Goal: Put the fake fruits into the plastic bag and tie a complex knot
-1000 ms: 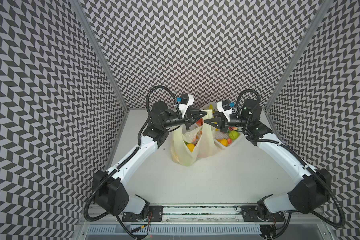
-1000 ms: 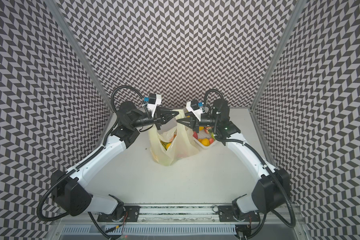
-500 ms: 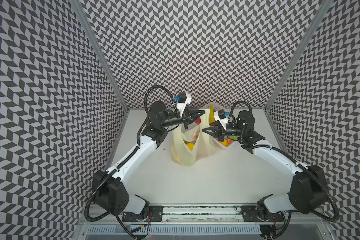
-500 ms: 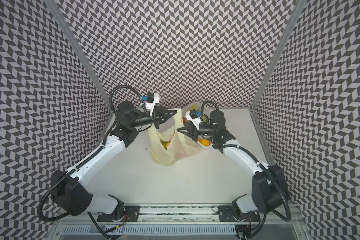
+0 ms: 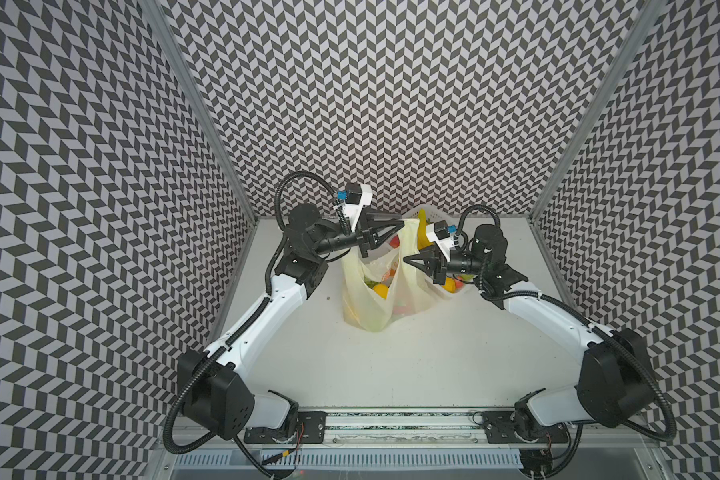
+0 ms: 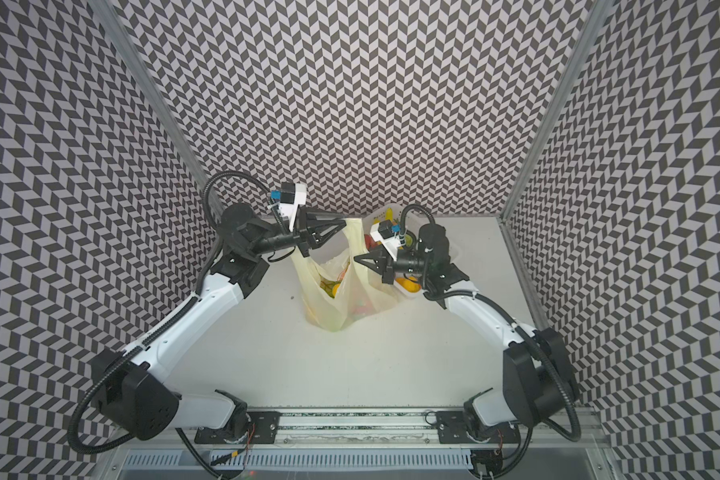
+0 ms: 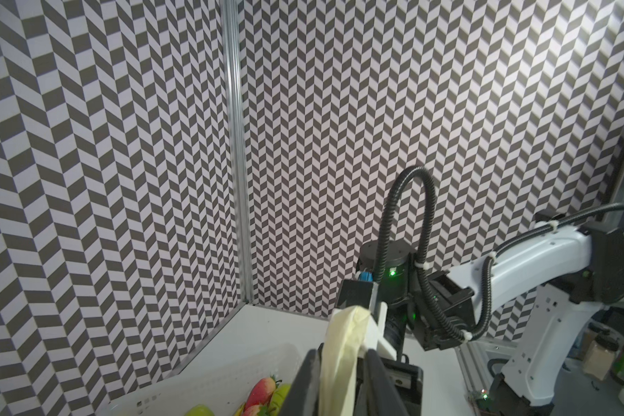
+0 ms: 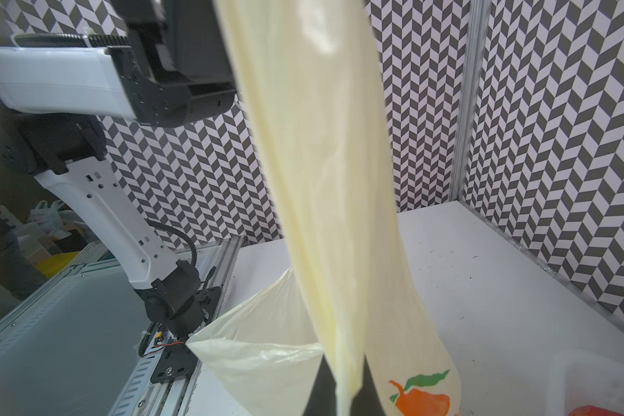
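Observation:
The pale-yellow plastic bag (image 5: 371, 309) (image 6: 329, 309) stands open on the table with fake fruits (image 5: 380, 289) (image 6: 334, 286) inside. One handle strap (image 8: 321, 162) is drawn up from it. My left gripper (image 5: 402, 223) (image 6: 344, 223) (image 7: 341, 354) is at the strap's top, open a little, with the strap loose between its fingers. Lower down, my right gripper (image 5: 405, 258) (image 6: 355, 259) (image 8: 343, 363) is shut on that same strap. More fake fruits (image 5: 421, 232) (image 7: 262, 392) lie in the basket. A knot is not in view.
A white perforated basket (image 5: 437, 216) (image 6: 385, 212) (image 7: 231, 371) (image 8: 591, 381) sits at the back right, behind the bag and under my right wrist. Patterned walls close the table on three sides. A metal rail (image 5: 391, 419) runs along the front edge.
My right gripper dropped from level with the left one to lower on the strap and closed on it. My left gripper's jaws parted slightly.

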`<action>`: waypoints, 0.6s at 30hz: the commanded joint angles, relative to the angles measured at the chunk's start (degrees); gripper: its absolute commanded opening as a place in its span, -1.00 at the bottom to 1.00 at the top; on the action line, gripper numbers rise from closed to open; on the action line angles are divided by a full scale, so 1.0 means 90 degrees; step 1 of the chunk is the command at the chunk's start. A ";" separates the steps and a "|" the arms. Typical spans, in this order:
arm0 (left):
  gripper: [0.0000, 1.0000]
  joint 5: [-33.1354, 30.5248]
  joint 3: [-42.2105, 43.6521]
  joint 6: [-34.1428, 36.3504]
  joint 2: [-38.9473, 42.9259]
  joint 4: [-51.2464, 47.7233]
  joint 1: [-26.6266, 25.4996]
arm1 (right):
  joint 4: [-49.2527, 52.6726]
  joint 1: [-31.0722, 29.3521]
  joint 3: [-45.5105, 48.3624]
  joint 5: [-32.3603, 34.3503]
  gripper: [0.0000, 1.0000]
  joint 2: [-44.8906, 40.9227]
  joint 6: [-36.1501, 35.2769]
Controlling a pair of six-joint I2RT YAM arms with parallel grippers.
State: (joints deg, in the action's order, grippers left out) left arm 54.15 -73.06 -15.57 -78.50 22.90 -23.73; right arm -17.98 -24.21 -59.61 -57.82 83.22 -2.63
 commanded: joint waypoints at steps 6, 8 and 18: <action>-0.04 0.0534 -0.0149 -0.1346 0.0504 0.1382 0.0544 | -0.0083 0.0024 -0.0085 0.0078 -1.00 0.0001 -0.0195; -0.04 0.0571 -0.0203 -0.1448 0.0585 0.1281 0.0742 | -0.0066 0.0014 -0.0090 0.0086 -1.00 -0.0002 -0.0205; 0.27 -0.0258 0.2106 -0.0348 0.2582 -0.0219 0.2228 | 0.0078 0.0046 -0.0076 0.0087 -1.00 -0.0201 -0.0367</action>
State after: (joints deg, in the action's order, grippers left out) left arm 54.78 -59.24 -22.17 -59.07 26.22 -5.30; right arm -16.51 -24.08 -59.61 -57.08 83.20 -4.08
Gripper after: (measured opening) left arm 0.623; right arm 0.047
